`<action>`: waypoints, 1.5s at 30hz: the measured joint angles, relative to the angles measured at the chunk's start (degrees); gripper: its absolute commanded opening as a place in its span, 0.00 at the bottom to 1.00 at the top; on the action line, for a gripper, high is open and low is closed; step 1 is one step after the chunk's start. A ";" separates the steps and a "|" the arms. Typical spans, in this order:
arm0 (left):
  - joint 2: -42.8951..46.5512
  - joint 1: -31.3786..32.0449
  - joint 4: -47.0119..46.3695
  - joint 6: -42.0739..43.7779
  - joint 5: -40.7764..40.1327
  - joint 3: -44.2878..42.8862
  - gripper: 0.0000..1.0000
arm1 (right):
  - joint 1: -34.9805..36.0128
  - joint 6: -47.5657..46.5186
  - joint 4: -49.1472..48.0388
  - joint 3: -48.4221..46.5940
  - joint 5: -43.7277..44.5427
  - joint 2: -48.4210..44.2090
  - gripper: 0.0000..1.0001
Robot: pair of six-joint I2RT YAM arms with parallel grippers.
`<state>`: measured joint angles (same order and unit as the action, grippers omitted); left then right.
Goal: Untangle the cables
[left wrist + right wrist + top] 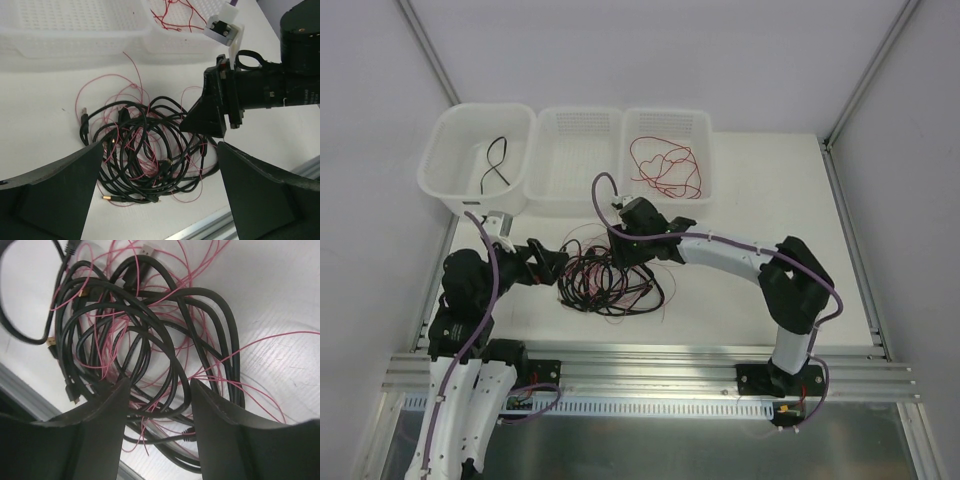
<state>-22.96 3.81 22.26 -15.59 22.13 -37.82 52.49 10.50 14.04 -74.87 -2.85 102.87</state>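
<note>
The cables lie in one tangle (pixel 608 281) on the white table: black cables with small plug ends, looped with fine pinkish-red wires. My left gripper (pixel 558 268) is open at the tangle's left edge; in the left wrist view its jaws (pixel 160 146) stand wide apart above the tangle (pixel 145 150), holding nothing. My right gripper (pixel 620 254) is closing at the tangle's upper side. In the right wrist view its jaws (pixel 159 383) straddle several black loops (pixel 150 345) and pink wires and are closing on them. The right gripper also shows in the left wrist view (pixel 210 112).
Three white perforated baskets stand at the back. The left one (pixel 445 160) holds a black cable (pixel 497 163), the middle one (pixel 575 125) holds nothing, the right one (pixel 705 150) holds a red wire (pixel 665 166). An aluminium rail (pixel 650 365) runs along the near edge.
</note>
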 measured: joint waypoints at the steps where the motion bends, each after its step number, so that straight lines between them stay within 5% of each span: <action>1: 0.11 0.00 0.44 -0.33 0.35 0.57 0.99 | 0.37 0.17 0.11 -0.35 0.70 1.18 0.50; 8: 0.09 0.00 1.03 -2.21 1.68 3.69 0.99 | 1.81 0.39 1.64 -0.68 4.24 3.43 0.01; 20: -5.64 1.01 0.81 -6.14 2.25 5.92 0.99 | 3.28 -7.89 13.75 -5.92 9.29 -18.45 0.01; 27: -11.06 8.07 -1.22 -9.79 2.89 5.95 0.99 | 3.50 -12.31 15.15 -8.50 11.45 -32.26 0.01; 37: -12.26 18.86 -9.88 -14.47 1.77 7.32 0.99 | 3.54 -14.08 13.75 -5.40 13.09 -37.16 0.01; 45: -21.33 29.70 -17.09 -16.52 -5.25 7.48 0.95 | 3.54 -17.14 11.74 -13.20 12.70 -38.40 0.01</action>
<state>-44.29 33.52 5.17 -32.12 16.88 -30.35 56.03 -6.63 25.78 -88.07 9.85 64.47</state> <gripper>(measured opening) 0.967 0.057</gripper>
